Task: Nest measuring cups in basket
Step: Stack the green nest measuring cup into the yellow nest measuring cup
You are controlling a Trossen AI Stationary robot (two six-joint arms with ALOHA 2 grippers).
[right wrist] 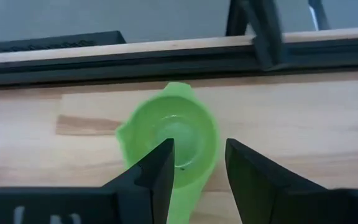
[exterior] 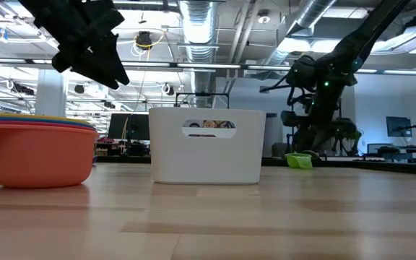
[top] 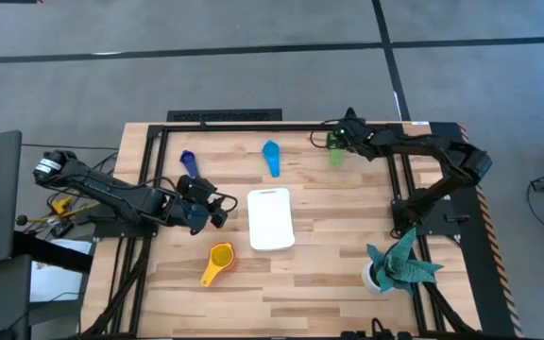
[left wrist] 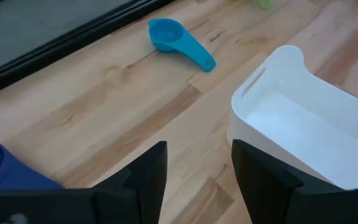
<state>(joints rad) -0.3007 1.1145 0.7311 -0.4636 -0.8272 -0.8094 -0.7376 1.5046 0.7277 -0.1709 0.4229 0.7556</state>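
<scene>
Jaws straddle green cup (right wrist: 174,144), visible from right wrist.

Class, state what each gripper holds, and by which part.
Nothing held: left gripper open, empty beside the basket; right gripper poised over the green cup.

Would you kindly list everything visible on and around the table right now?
Basket: one, white, table centre, empty.
Green cup: one, far right edge, under the right gripper.
Light blue cup: one, far side, beyond the basket.
Dark blue cup: one, far left.
Stacked cups: yellow over orange, near side, left of the basket.
Paper plant: one, teal, near right corner.
Left gripper: open, beside the basket.
Right gripper: open, straddling the green cup.
</scene>
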